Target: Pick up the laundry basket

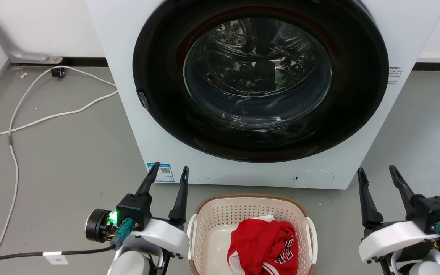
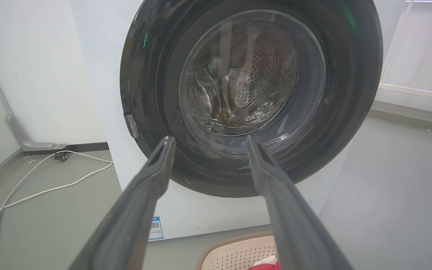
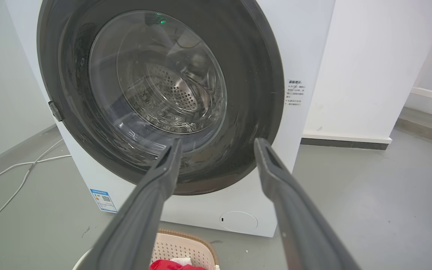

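The cream laundry basket [image 1: 220, 215] with a brown rim and white side handles stands on the grey floor in front of the washer, at the bottom middle of the head view. A red garment [image 1: 264, 246] lies in it. My left gripper [image 1: 169, 172] hovers open just left of the basket, fingers pointing at the washer. To the basket's right my right gripper [image 1: 377, 172] is open as well, holding nothing. The basket's far rim [image 2: 234, 245] peeks in at the bottom of the left wrist view, and the basket [image 3: 184, 249] shows low in the right wrist view.
A white front-loading washer [image 1: 220, 164] with a shut dark round door [image 1: 260, 78] rises right behind the basket. White cables [image 1: 33, 118] trail across the floor at the left toward the wall. A black cable [image 1: 21, 255] runs from my left wrist.
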`<state>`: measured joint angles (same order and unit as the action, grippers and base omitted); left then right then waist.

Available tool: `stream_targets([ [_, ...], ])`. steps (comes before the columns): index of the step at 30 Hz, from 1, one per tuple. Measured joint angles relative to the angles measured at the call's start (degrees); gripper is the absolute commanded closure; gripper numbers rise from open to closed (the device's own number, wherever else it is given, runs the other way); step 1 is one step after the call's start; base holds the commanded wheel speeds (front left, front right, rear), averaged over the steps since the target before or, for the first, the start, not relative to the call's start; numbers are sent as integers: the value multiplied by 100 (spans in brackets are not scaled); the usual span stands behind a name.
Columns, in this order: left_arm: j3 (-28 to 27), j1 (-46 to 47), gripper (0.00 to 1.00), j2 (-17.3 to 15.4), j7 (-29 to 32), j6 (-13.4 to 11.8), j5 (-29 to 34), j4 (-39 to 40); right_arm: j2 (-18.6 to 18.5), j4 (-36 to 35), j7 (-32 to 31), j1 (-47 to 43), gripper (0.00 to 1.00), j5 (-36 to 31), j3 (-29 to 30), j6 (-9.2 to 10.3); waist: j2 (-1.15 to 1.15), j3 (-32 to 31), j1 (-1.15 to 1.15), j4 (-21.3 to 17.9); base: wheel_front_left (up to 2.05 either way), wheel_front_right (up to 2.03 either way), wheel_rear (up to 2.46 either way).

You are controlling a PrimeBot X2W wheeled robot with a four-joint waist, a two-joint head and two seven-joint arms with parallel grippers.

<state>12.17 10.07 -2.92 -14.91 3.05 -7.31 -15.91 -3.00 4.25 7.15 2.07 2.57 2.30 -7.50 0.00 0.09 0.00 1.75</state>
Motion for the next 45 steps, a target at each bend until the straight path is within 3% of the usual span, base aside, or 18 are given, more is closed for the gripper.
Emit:
stream_targets([
  [16, 14, 37, 0, 2, -8, -30, -42, -27, 1, 91, 33, 3, 0, 137, 96, 0, 0, 91, 0, 16, 0, 0, 0],
  [28, 94, 318, 0, 4, -15, -29, -257, -345, 2, 402, -12, 335, 0, 242, 199, 0, 0, 873, 0, -82, 0, 0, 0],
  [34, 54, 687, 0, 5, -15, -35, -347, -736, 2, 915, 101, 762, 0, 338, 181, 0, 0, 1543, 1, -162, 0, 0, 0],
  [45, -191, 1712, 0, -41, -15, 172, -505, -2014, -56, 2561, 403, 2061, 0, 670, -244, 0, 0, 2917, 1, -361, 0, 0, 0],
])
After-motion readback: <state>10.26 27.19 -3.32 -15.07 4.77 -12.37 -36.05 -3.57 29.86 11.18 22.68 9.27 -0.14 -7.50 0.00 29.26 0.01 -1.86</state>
